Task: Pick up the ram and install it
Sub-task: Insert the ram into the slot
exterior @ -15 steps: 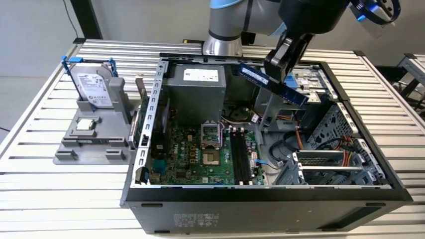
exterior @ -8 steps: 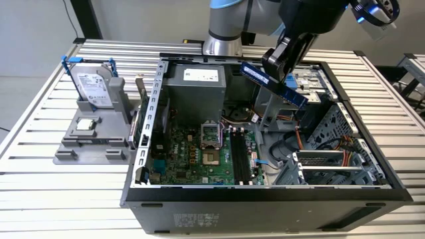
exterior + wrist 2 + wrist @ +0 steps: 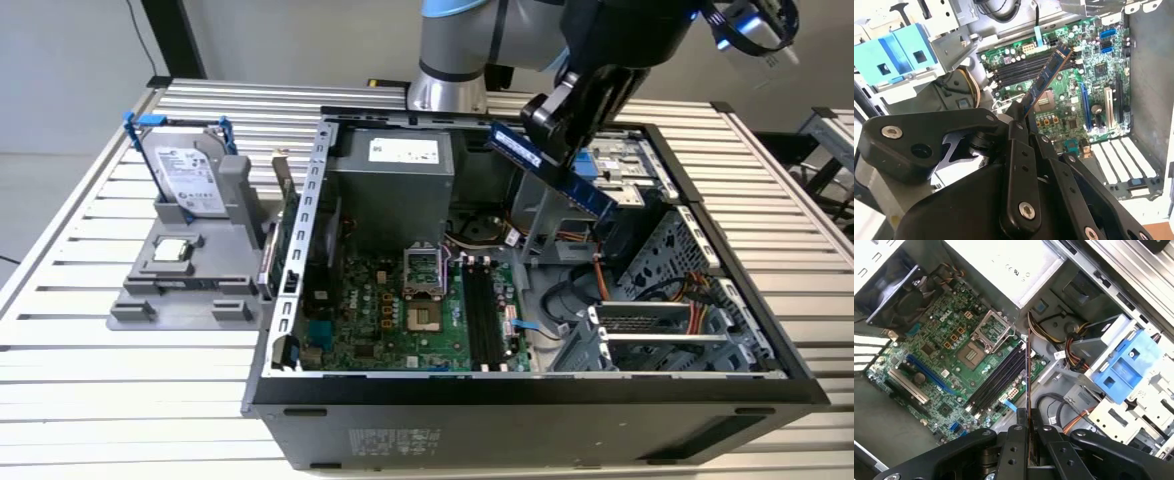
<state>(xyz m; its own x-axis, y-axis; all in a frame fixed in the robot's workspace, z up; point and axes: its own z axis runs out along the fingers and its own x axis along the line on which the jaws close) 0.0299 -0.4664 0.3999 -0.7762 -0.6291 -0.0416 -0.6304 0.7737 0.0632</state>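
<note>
The ram (image 3: 554,167) is a long blue stick with black chips, held tilted in the air above the open computer case. My gripper (image 3: 550,110) is shut near its middle. In the second wrist view the ram (image 3: 1046,79) sticks out from between the black fingers (image 3: 1019,150), edge-on over the green motherboard (image 3: 1089,85). In the first wrist view the ram (image 3: 1028,372) runs as a thin line over the black memory slots (image 3: 999,377). The slots (image 3: 487,315) lie below and toward the exterior view's left of the stick.
The case wall (image 3: 300,250) rises at the exterior view's left, the power supply (image 3: 394,170) at the back. A drive cage (image 3: 667,330) and cables fill the right side. A grey stand with a silver hard drive (image 3: 187,180) sits outside the case.
</note>
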